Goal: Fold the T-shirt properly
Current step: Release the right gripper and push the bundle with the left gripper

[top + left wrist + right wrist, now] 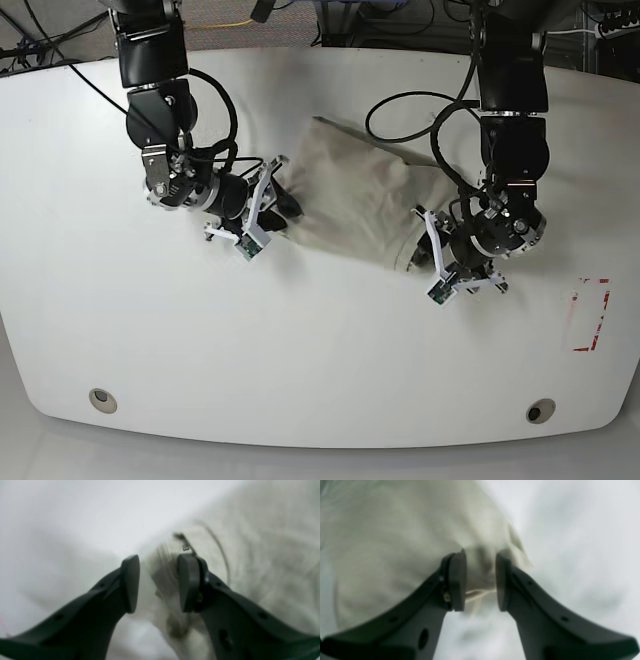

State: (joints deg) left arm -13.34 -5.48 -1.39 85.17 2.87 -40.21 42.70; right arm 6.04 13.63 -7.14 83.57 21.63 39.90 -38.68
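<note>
I have the shirt (355, 195) held up, bunched, over the white table (150, 340) between my two arms, a rumpled beige patch running from upper left to lower right in the base view, not yet any neat rectangle. My left gripper (157, 582) sits at the collar end: the wrist view shows the neckband and a small tag just past the tips, with a ridge of cloth standing in the gap, but the jaws are parted and I cannot tell how firmly the pads bite it. My right gripper (480, 580) is at the opposite edge of the shirt, jaws likewise partly spread, with a fold of fabric and what looks like a hem between them; it appears to hang from the pads, though the blur keeps me from calling it a firm pinch. I judge I am at the gathering stage, holding up two edges so the cloth can be stretched and laid flat before any real fold. Next I would need both pads closed firmly on fabric, then an even pull apart, watching that neither edge slips free.
</note>
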